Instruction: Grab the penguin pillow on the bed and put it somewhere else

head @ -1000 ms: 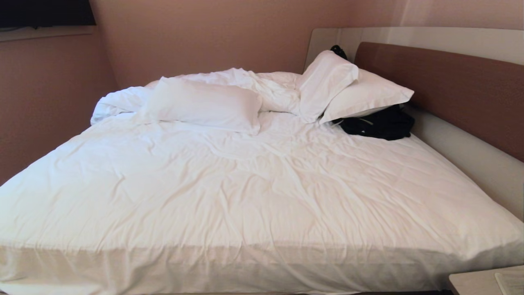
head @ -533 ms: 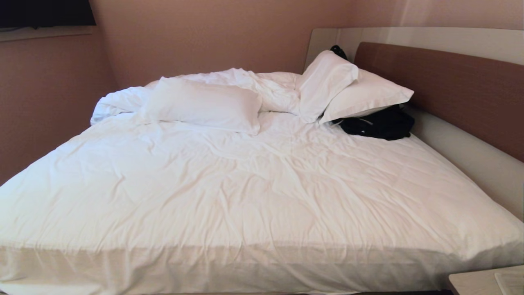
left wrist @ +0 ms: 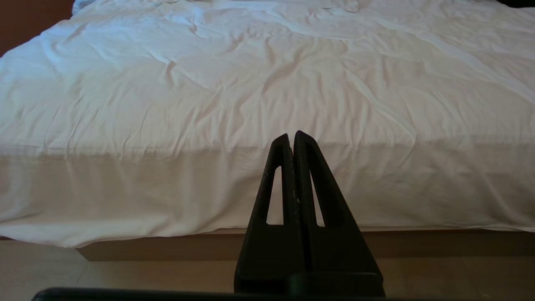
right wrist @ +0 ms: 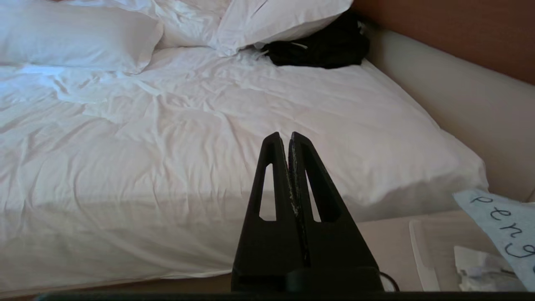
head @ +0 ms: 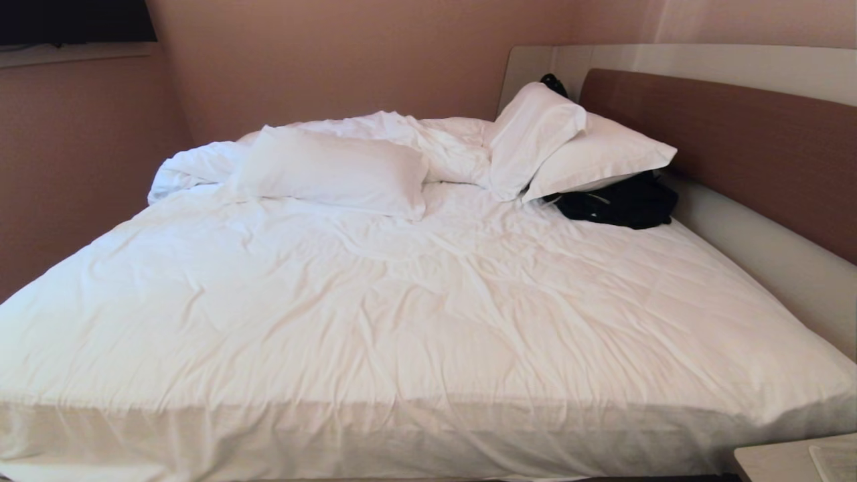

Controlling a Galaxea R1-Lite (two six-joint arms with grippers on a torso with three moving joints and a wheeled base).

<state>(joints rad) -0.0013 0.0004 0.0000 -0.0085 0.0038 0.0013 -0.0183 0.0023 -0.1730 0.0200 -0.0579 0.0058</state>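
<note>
Blue penguin pillow [right wrist: 508,234] beside shut right claw [right wrist: 289,136], off bed [right wrist: 209,125].

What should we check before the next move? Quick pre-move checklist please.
1. Penguin pillow off the bed: ok, a corner shows over the nightstand.
2. Pillow fully resting there: cannot tell, mostly out of frame.
3. Right gripper shut and empty: ok.
4. Left gripper shut, before the bed's edge: ok.
5. White pillows and black bag undisturbed at the headboard end: ok.
</note>
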